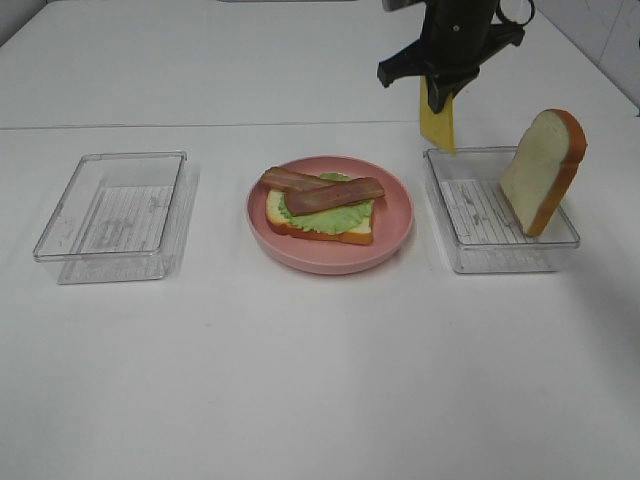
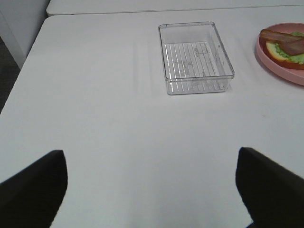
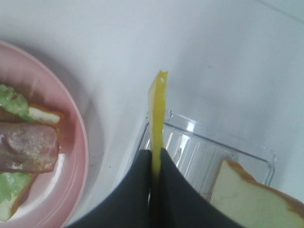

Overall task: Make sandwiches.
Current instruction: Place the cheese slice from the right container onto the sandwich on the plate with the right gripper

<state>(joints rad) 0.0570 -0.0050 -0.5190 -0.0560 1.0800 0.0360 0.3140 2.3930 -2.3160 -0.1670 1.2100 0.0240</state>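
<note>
On the pink plate [image 1: 395, 215] lies a partly stacked sandwich [image 1: 322, 208]: a bread slice with lettuce and two bacon strips on top. My right gripper [image 1: 440, 88] hangs above the left rim of the right tray, shut on a yellow cheese slice [image 1: 437, 120] that dangles edge-down. The right wrist view shows the cheese slice [image 3: 157, 114] pinched between the fingers [image 3: 140, 190], with the plate [image 3: 78, 156] to one side. A second bread slice [image 1: 543, 170] leans upright in the right tray [image 1: 470, 255]. My left gripper [image 2: 152, 190] is open over bare table.
A clear tray [image 1: 115, 215] with nothing in it sits at the left, also seen in the left wrist view as the tray [image 2: 197, 80]. A seam between two white table sections runs across the back.
</note>
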